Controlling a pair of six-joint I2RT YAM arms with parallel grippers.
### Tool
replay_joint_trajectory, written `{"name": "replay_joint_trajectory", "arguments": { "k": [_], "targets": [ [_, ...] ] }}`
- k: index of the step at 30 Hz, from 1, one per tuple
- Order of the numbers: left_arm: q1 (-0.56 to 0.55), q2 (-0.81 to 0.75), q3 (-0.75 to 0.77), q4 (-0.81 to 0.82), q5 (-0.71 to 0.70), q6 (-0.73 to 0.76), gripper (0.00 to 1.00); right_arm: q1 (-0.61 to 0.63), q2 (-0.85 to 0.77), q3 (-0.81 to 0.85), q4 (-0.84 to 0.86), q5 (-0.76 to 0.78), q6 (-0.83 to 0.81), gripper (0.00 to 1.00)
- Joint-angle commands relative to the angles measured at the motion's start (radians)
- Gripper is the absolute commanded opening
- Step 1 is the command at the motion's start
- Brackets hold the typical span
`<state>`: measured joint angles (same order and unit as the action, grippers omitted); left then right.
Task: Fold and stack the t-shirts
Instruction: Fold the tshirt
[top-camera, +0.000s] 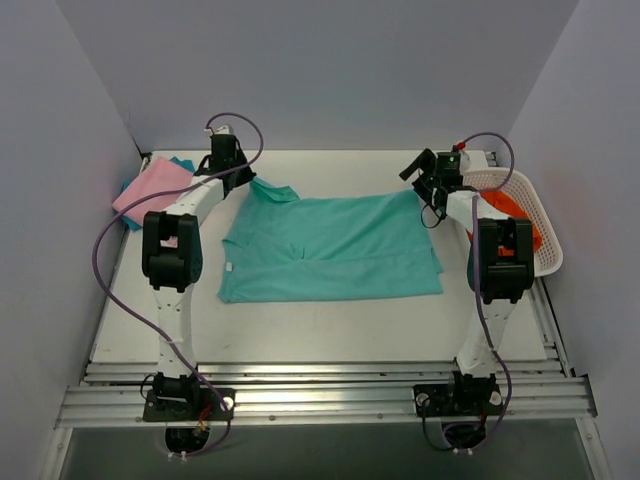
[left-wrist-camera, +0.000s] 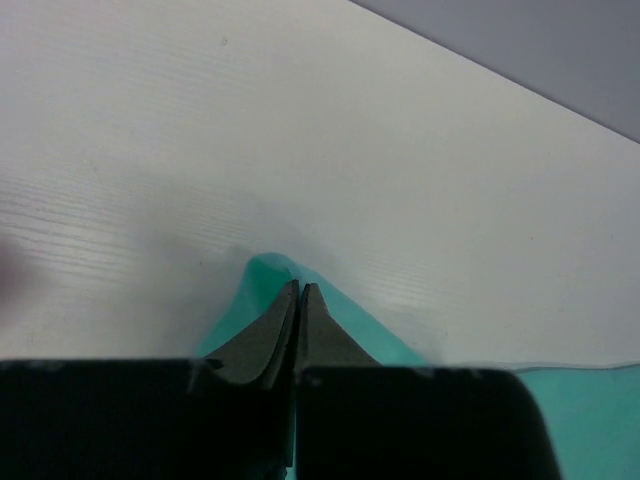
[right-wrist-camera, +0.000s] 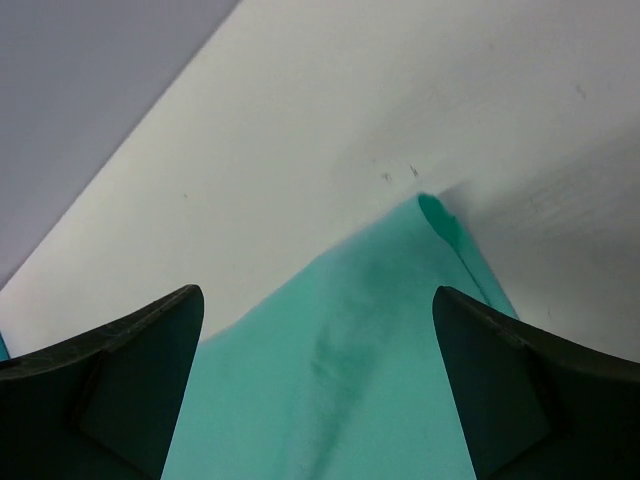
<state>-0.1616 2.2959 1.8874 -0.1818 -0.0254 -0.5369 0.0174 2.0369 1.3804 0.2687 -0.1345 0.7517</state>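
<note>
A large mint-teal t-shirt (top-camera: 330, 250) lies spread flat in the middle of the table. My left gripper (top-camera: 243, 178) is at its far left corner, shut on a fold of the teal cloth (left-wrist-camera: 262, 283). My right gripper (top-camera: 418, 172) hovers over the far right corner of the shirt with its jaws wide open and empty; the teal cloth (right-wrist-camera: 350, 370) lies between the fingers (right-wrist-camera: 500, 380) below. A folded pink t-shirt (top-camera: 152, 188) lies at the far left on top of another teal piece (top-camera: 181, 163).
A white lattice basket (top-camera: 520, 215) with orange cloth (top-camera: 510, 208) inside stands at the right edge, beside my right arm. Grey walls close in the left, back and right. A metal rail (top-camera: 320, 395) runs along the near edge.
</note>
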Motion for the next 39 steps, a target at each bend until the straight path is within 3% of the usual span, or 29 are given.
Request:
{"name": "replay_joint_trajectory", "arguments": {
  "k": [1, 9, 21, 27, 30, 36, 39],
  "targets": [
    [0.008, -0.091, -0.034, 0.054, -0.021, 0.02, 0.02, -0.013, 0.008, 0.106, -0.074, 0.072, -0.066, 0.94],
    [0.02, -0.104, -0.059, 0.064, -0.008, 0.018, 0.02, -0.048, 0.18, 0.282, -0.117, 0.065, -0.071, 0.94],
    [0.027, -0.092, -0.063, 0.079, 0.005, 0.012, 0.02, 0.012, 0.273, 0.321, -0.108, 0.055, -0.058, 0.94],
    [0.028, -0.089, -0.068, 0.084, 0.007, 0.011, 0.02, 0.032, 0.281, 0.318, -0.102, 0.059, -0.066, 0.88],
    [0.03, -0.092, -0.079, 0.088, 0.01, 0.011, 0.02, 0.033, 0.29, 0.304, -0.083, 0.049, -0.064, 0.75],
    [0.04, -0.096, -0.1, 0.102, 0.016, 0.003, 0.02, 0.033, 0.319, 0.313, -0.077, 0.027, -0.058, 0.05],
    [0.045, -0.096, -0.108, 0.111, 0.021, 0.002, 0.02, 0.032, 0.321, 0.312, -0.077, 0.027, -0.061, 0.0]
  ]
}}
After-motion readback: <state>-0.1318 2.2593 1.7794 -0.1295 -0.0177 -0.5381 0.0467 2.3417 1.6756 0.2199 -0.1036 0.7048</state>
